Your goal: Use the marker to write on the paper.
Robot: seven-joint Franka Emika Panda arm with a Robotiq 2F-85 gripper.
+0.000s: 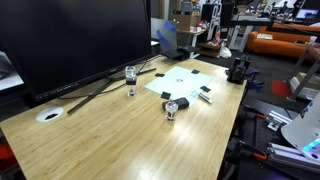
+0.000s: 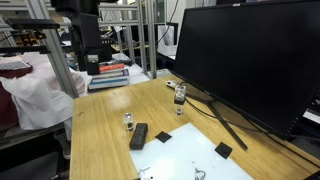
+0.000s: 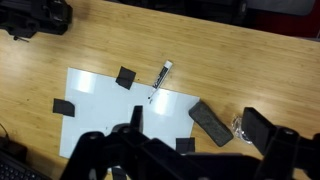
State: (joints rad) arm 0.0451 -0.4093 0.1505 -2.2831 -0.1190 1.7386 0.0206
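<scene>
Marker handling: the marker [image 3: 160, 78] is looking light, stiff and smooth-barrelled, so it is probably going to roll or slip if pinched near an end; gripping across the middle of the barrel is seeming the safest hold
Marker look: it is showing a slim pale barrel with a thin dark end
Marker place: it is lying flat ahead of the jaws and below them, well apart, crossing the far edge of the paper with its dark end resting on the sheet
Paper: the paper [image 3: 120, 105] is lying flat below and ahead of the jaws, with small black pieces [image 3: 125, 77] sitting at the middles of its edges
Jaws: they are standing wide apart, gripping nothing, hanging above the near side of the sheet
Dark block: a dark block [image 3: 210, 122] is lying just ahead of the jaws at the paper's edge, near the marker but not touching it
Clear jar: a small clear jar [image 3: 238, 126] is sitting just beside the block, off the paper
Table: the wooden table [image 3: 250, 60] is carrying everything
Monitor: a large black monitor [image 1: 80, 35] is standing on the table in both exterior views, outside the wrist view
Step in hand: the reach for the marker is looking not yet begun
</scene>
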